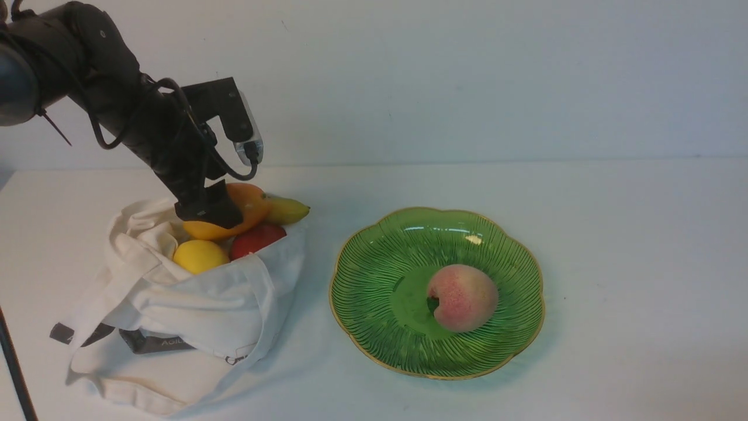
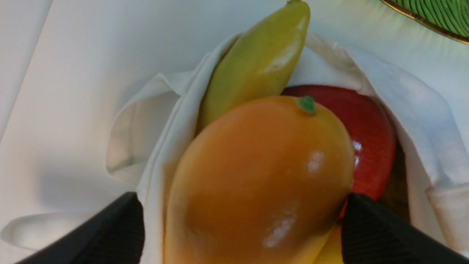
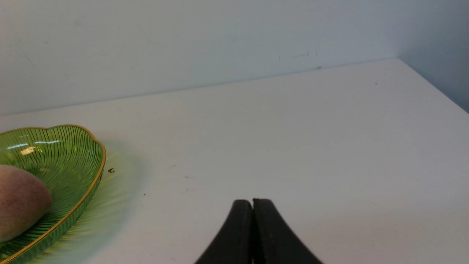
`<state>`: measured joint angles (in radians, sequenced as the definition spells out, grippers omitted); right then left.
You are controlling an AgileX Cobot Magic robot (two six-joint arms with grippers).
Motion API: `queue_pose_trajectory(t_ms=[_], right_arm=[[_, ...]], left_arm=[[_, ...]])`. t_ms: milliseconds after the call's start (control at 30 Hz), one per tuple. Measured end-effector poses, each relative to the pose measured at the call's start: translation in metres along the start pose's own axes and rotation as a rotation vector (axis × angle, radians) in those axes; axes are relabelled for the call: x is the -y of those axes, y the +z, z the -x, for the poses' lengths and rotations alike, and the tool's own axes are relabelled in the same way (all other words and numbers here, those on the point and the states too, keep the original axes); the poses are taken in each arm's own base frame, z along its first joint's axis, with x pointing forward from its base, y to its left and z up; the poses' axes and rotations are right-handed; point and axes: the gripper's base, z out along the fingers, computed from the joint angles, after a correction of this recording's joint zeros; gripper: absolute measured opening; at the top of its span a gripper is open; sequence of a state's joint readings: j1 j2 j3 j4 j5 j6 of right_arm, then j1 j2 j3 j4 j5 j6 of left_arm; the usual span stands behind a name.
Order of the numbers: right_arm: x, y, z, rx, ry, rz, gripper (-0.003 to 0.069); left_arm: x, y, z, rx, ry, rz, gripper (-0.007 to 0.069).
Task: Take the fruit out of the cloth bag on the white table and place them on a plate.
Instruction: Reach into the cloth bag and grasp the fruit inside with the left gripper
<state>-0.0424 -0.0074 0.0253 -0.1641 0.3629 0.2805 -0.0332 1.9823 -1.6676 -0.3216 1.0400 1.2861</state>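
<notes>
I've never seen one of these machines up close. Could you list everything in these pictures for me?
peach: one, pink, lying on the plate.
plate: one, translucent green with a gold rim, on the table to the right of the bag.
mango: one, orange-yellow, topmost at the bag's mouth.
banana: one, yellow-green, poking out of the bag behind the mango.
lemon: one, yellow, in the bag's opening.
red fruit: one, red, in the bag beside the lemon.
cloth bag: one, off-white with a dark grey label, on the table's left side.
table: one, white, under everything.
left arm: one, black, reaching down to the bag.
left end effector: one, black, open around the mango.
right end effector: one, black, shut, holding nothing, near the plate.
</notes>
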Motion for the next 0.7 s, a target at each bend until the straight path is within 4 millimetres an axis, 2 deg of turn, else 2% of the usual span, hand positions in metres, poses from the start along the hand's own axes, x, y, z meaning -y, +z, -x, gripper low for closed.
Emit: queue_pose_trajectory(t_ms=[267,367,500,600,700], right_arm=[[0.0,0.0,0.0,0.0,0.0,0.0,-0.0015],[0.0,0.0,0.0,0.0,0.0,0.0,-0.0015],[0.0,0.0,0.0,0.0,0.004,0.0,-0.0015],[0.0,0.0,0.0,0.0,0.004,0.0,-0.0015],[0.0,0.0,0.0,0.0,0.004,0.0,-0.0015]], left_arm=[[-0.003,0.01,-0.002,0.0,0.007,0.0,0.0637],[-0.003,0.015,-0.003,-0.001,0.004,-0.006,0.055],[-0.003,0.015,-0.003,-0.002,-0.022,-0.012,0.055],[-0.001,0.01,-0.002,-0.001,-0.055,-0.013,0.0551],[0.001,-0.007,0.003,0.015,-0.087,0.005,0.0551]])
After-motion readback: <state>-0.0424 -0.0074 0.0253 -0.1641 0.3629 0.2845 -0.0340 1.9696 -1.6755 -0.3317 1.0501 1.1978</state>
